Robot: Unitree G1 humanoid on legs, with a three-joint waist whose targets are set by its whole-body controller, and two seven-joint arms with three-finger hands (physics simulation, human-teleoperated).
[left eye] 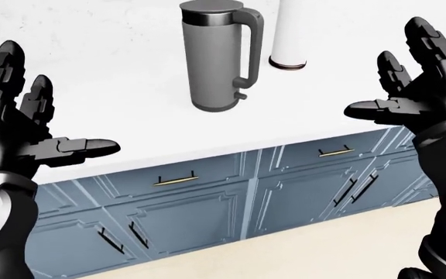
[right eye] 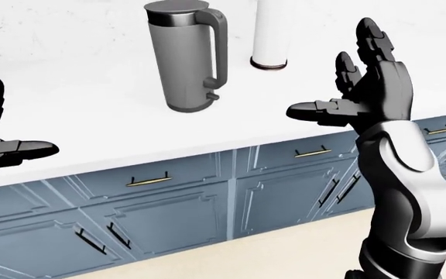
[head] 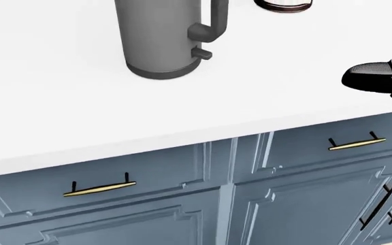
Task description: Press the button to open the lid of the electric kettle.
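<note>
Kettle (left eye: 215, 55) upright on counter (left eye: 114, 104), lid down; left hand (left eye: 17, 125) and right hand (left eye: 412, 87) spread wide, touching nothing.

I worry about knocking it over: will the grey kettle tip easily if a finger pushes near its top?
Probably somewhat: the kettle is tall and narrow, so a sideways push near its lid could tip it. A downward press seems safer. Its smooth body may slide on the white counter.

Item count: one electric kettle (left eye: 215, 55), upper centre of the left-eye view. One white cylinder (left eye: 289, 35) just right of it. Both on one white table (left eye: 114, 99). Two robot hands: left hand (left eye: 17, 125), right hand (left eye: 412, 87). Two brass drawer handles (left eye: 175, 179) (left eye: 336, 152) visible below.
</note>
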